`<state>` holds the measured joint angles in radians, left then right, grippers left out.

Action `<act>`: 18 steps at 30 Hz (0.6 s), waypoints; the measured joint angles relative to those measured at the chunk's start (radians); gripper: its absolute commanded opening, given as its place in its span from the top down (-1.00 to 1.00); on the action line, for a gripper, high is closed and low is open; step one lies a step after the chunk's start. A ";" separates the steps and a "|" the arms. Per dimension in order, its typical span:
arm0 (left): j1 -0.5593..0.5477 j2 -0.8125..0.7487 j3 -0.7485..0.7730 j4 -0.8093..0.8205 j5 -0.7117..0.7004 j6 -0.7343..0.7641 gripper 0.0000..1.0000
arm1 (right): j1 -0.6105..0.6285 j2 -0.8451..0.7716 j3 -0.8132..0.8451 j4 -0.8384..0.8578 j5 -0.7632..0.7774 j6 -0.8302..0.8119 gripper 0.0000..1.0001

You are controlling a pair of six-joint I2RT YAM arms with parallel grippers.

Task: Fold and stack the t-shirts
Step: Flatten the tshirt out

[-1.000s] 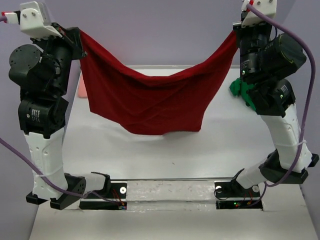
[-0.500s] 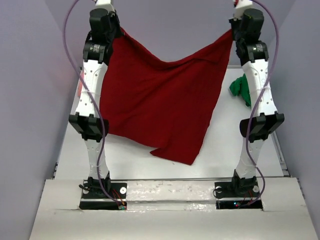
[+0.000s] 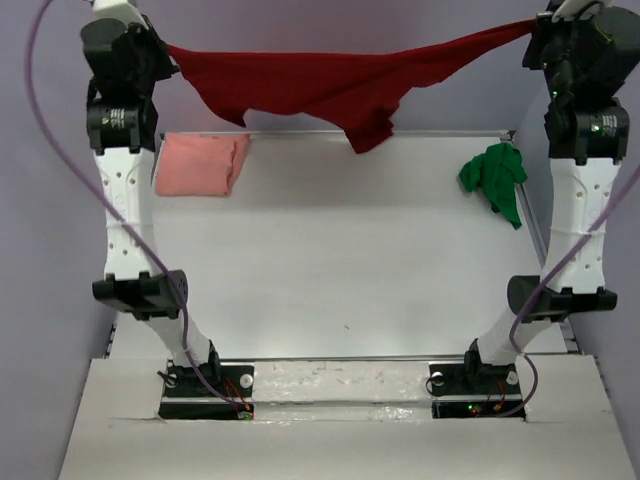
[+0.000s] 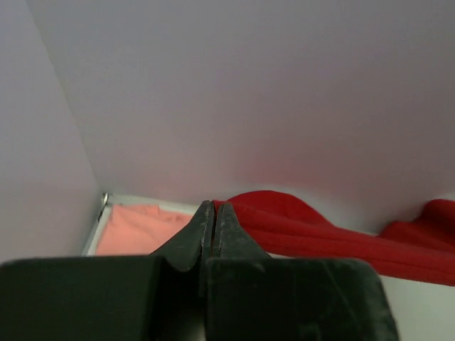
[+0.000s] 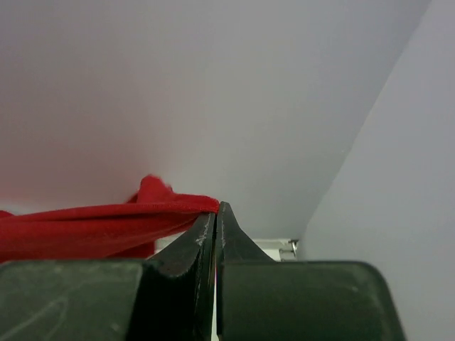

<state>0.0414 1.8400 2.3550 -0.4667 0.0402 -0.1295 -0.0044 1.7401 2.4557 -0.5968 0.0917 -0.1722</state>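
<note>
The dark red t-shirt [image 3: 330,85] is stretched in the air along the table's far edge, sagging in the middle. My left gripper [image 3: 168,50] is shut on its left corner and my right gripper [image 3: 533,28] is shut on its right corner. In the left wrist view the shut left gripper [image 4: 214,207] pinches the red cloth [image 4: 313,238], with the pale pink t-shirt [image 4: 138,229] below. In the right wrist view the shut right gripper [image 5: 217,208] grips the red hem [image 5: 99,226]. The pink t-shirt [image 3: 200,165] lies folded at the far left. The green t-shirt [image 3: 492,178] lies crumpled at the far right.
The white table [image 3: 340,280] has grey-purple walls on its left, right and far sides. Both arms stretch forward along the table's side edges, the left arm [image 3: 125,210] and the right arm [image 3: 575,220]. Purple cables loop off each arm.
Both arms have swung from near the camera out to the far edge. The red shirt went from hanging down as a sheet to stretched flat and bunched near the back wall, uncovering the pink shirt.
</note>
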 measured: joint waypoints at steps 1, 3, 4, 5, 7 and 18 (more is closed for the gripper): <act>0.002 -0.075 -0.021 0.010 0.001 -0.003 1.00 | -0.001 -0.044 -0.012 0.002 -0.005 0.007 1.00; -0.002 -0.202 -0.048 0.045 0.003 -0.007 1.00 | 0.002 -0.101 -0.041 0.021 -0.002 0.012 1.00; -0.014 -0.262 -0.063 0.065 0.004 -0.010 1.00 | 0.018 -0.140 -0.060 0.034 0.007 0.012 1.00; -0.023 -0.308 -0.072 0.077 0.004 -0.010 1.00 | 0.039 -0.166 -0.071 0.043 0.034 0.006 1.00; -0.060 -0.371 -0.087 0.095 -0.005 -0.010 1.00 | 0.114 -0.206 -0.097 0.061 0.084 -0.015 1.00; -0.401 -0.470 -0.180 -0.019 -0.204 0.016 1.00 | 0.619 -0.289 -0.280 0.108 0.468 -0.272 1.00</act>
<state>-0.3592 1.3697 2.1754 -0.4858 -0.1642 -0.1139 0.6144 1.4509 2.1761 -0.4889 0.5598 -0.4438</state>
